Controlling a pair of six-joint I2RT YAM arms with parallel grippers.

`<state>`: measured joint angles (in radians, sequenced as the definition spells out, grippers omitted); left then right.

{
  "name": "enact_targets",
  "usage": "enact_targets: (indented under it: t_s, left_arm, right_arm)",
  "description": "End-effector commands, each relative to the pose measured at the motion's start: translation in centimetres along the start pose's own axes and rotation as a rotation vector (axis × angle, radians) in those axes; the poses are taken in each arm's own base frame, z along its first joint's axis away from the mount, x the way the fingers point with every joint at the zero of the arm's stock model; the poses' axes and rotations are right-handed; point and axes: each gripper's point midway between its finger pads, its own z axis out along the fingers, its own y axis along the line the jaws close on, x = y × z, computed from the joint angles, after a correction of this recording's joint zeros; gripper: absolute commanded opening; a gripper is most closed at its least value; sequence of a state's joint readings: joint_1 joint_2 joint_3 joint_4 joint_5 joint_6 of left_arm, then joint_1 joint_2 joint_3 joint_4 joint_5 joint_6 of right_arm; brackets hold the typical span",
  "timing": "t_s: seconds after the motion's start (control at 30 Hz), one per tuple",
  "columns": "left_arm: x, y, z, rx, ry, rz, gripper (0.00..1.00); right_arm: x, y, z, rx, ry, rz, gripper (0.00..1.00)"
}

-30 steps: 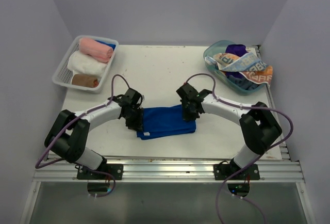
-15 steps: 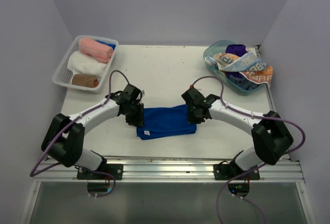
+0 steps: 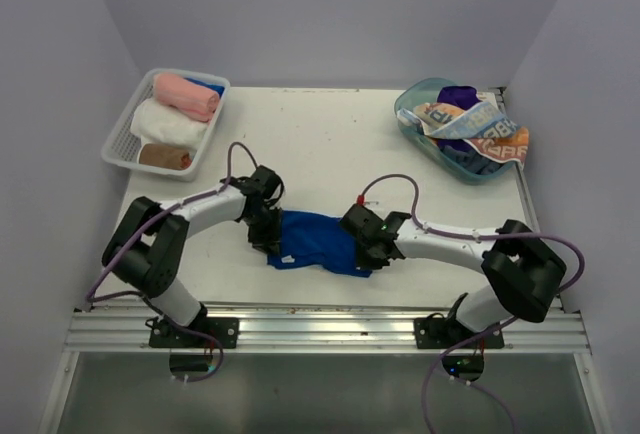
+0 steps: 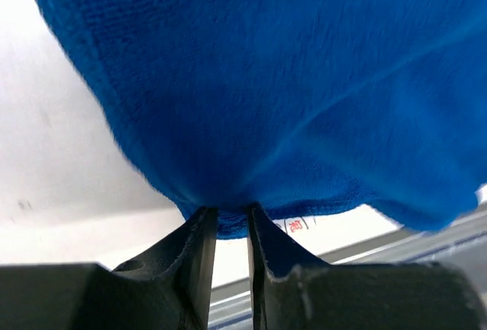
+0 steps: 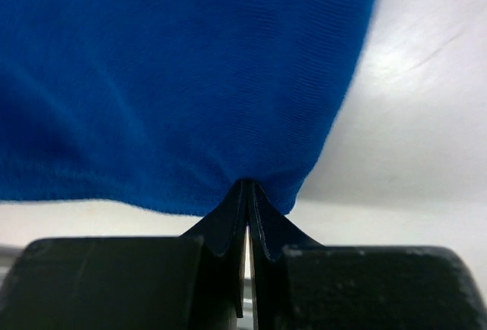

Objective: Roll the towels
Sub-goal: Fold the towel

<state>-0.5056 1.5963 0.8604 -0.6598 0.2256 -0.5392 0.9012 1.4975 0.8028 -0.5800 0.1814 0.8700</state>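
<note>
A royal blue towel point(image 3: 318, 241) lies bunched on the white table between both arms. My left gripper point(image 3: 268, 230) is shut on its left edge. In the left wrist view the fingertips point(image 4: 199, 227) pinch a fold of the blue towel point(image 4: 289, 79) beside a small white label point(image 4: 295, 225). My right gripper point(image 3: 366, 246) is shut on the towel's right side. In the right wrist view the blue towel point(image 5: 175, 79) fills the upper left, and the right gripper point(image 5: 247, 193) has its jaws pressed together on the hem. More towels, a printed one point(image 3: 482, 134) and a purple one point(image 3: 458, 97), lie in the teal tub.
A white mesh basket point(image 3: 118, 146) at the back left holds rolled pink point(image 3: 186, 96), white point(image 3: 166, 124) and brown point(image 3: 164, 157) towels. The clear teal tub point(image 3: 412, 112) stands at the back right. An aluminium rail point(image 3: 320, 329) runs along the near edge.
The right gripper has closed on the towel's right side and moved nearer, bunching the flat towel. The left gripper stayed clamped on the left edge, shifting slightly.
</note>
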Motion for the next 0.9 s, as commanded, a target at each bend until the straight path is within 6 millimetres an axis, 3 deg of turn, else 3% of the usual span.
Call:
enact_targets:
  t_s: [0.0,0.03,0.07,0.1,0.13,0.17,0.23,0.27,0.37,0.47,0.53,0.67,0.73,0.87]
  left_arm:
    - [-6.9,-1.4,0.1,-0.05,-0.154,0.04,0.26]
    - [-8.1,-1.1,0.9,-0.085,-0.149,0.049,0.26]
    - [-11.1,-2.7,-0.3,-0.071,-0.208,0.062,0.26]
    - [-12.8,-3.0,-0.5,-0.072,-0.224,0.061,0.26]
    - [-14.2,-2.6,0.5,-0.097,-0.211,0.065,0.25]
    - [-17.2,-4.1,-1.5,-0.084,-0.262,0.068,0.25]
    - [-19.8,-3.6,-2.3,-0.121,-0.281,0.069,0.24]
    - [-21.4,-4.4,-4.3,-0.113,-0.321,0.079,0.24]
    - [-23.0,-4.5,-7.0,-0.13,-0.39,0.108,0.27]
    - [-22.2,-4.9,-7.7,-0.089,-0.376,0.115,0.27]
    - [-21.0,-6.3,-7.9,-0.016,-0.353,0.122,0.27]
    - [-17.7,-7.7,-6.4,0.066,-0.304,0.129,0.27]
    - [-16.1,-8.9,-6.2,0.122,-0.286,0.127,0.27]
    - [-13.4,-8.5,-3.2,0.125,-0.222,0.111,0.26]
  right_arm:
    - [3.3,1.7,-0.3,-0.027,0.057,0.005,0.05]
    - [2.9,3.0,-0.7,-0.063,0.045,0.004,0.05]
    - [2.8,4.1,-1.1,-0.095,0.045,-0.005,0.05]
    - [2.5,4.9,-1.3,-0.108,0.037,-0.019,0.05]
    - [1.0,6.4,-2.5,-0.136,0.007,-0.039,0.06]
    - [0.1,6.9,-3.2,-0.141,-0.015,-0.054,0.07]
    - [-2.5,7.3,-5.4,-0.119,-0.096,-0.094,0.11]
    - [-3.5,7.1,-6.2,-0.104,-0.131,-0.102,0.13]
    - [-6.3,5.5,-7.9,-0.06,-0.232,-0.11,0.21]
    - [-8.7,1.8,-6.8,-0.015,-0.228,-0.027,0.21]
    - [-9.0,0.4,-6.1,0.003,-0.219,-0.024,0.2]
    - [-9.9,-2.4,-4.6,0.066,-0.192,0.0,0.2]
    - [-9.9,-3.0,-3.8,0.071,-0.172,-0.004,0.18]
    - [-9.4,-3.1,-2.5,0.072,-0.134,-0.016,0.16]
